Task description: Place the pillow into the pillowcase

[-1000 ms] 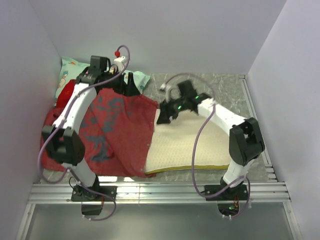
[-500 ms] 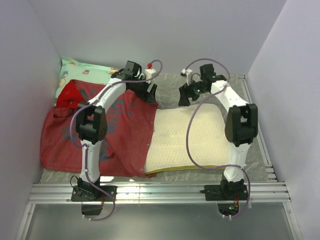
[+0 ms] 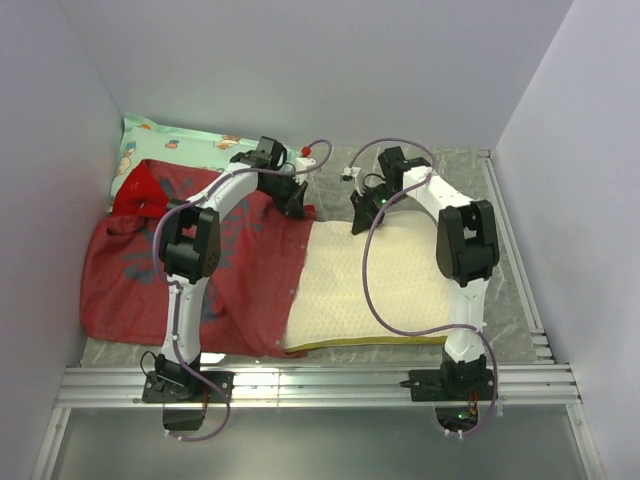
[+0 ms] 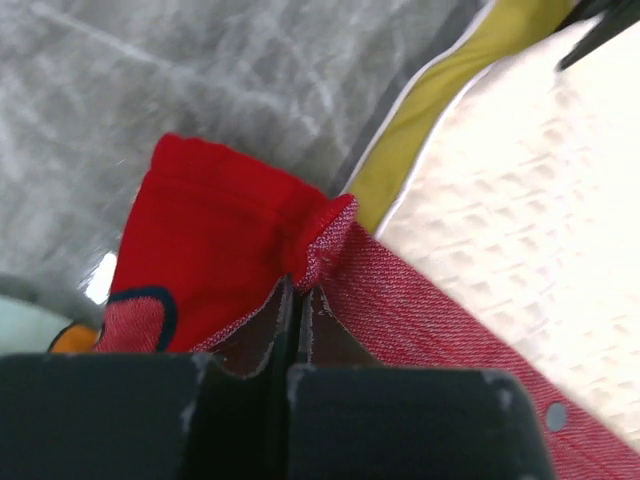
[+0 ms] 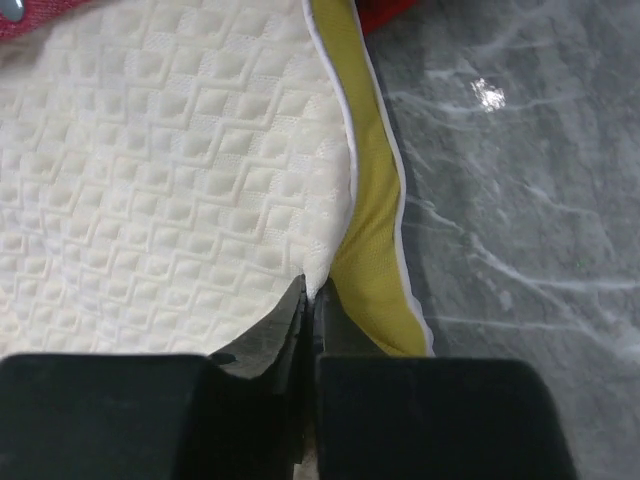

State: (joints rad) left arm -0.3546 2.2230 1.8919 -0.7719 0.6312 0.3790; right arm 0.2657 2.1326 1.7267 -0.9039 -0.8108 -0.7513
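1. Finds the pillow (image 3: 380, 285) flat on the worktop (image 3: 505, 330), right of centre, with its yellow band (image 3: 370, 342) along the near edge and most of the cream face bare.
2. Finds the pillowcase (image 3: 130, 280) spread out to the left, dull red face up, its right-hand edge lapping over the pillow's left end. Cannot tell from above whether that end sits inside the mouth or merely under a flap.
3. Further back, records the left fingers (image 4: 290, 305) closed on the far corner of the pillowcase hem. Shows a small fold of red cloth pinched between the tips, just beside the pillow's far edge.
4. Records the right fingers (image 5: 300, 310) closed on the pillow's far edge, at the seam where the cream face meets the yellow band, near the left fingers but apart from them.
5. At the far left corner, notes a mint-green pillow (image 3: 170, 140), partly under the pillowcase and untouched.
6. Judges the step in hand as early insertion: both grips set, bulk of the pillow outside.
7. Judges the next move to call for lifting the hem to open the mouth and drawing it rightward over the pillow. Calls meanwhile for the right grip to steady the pillow or feed it leftward. Advises even, opposed pulls, as both pinches look shallow and could slip.
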